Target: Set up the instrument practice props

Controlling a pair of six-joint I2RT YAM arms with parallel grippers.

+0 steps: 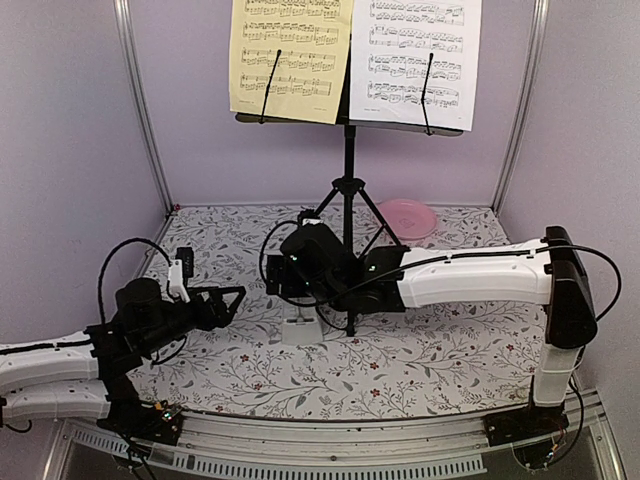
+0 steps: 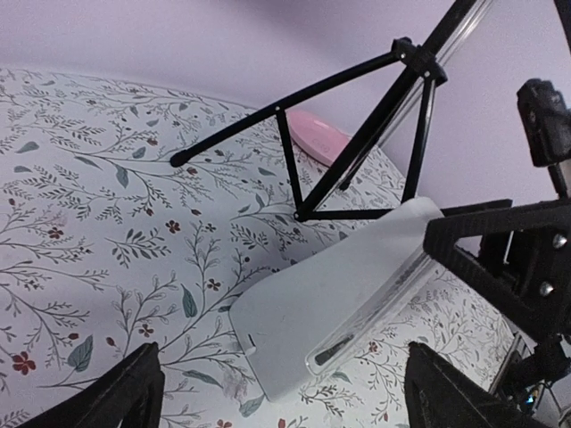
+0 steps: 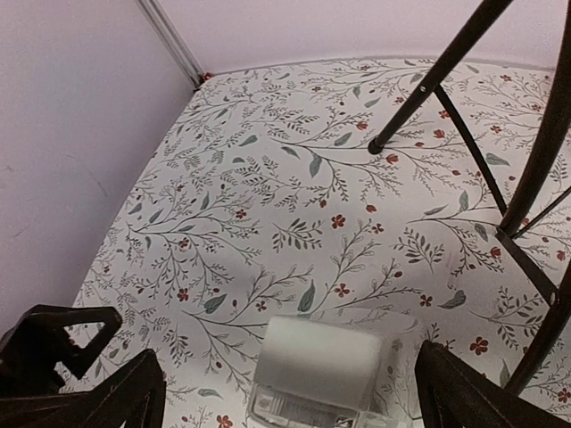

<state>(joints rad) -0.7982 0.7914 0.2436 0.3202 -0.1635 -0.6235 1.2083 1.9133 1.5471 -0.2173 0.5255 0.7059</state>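
Note:
The black music stand stands at the back of the table, with a yellowish sheet-music page and a white one on its desk. Its tripod legs rest on the flowered cloth. A pale-grey metronome stands upright in front of the legs. My right gripper hangs open just above it, fingers wide on either side. My left gripper is open to its left, aimed at it and not touching.
A pink round plate lies at the back right behind the tripod. Lilac walls with metal posts close in the left, back and right sides. The two grippers are close together around the metronome.

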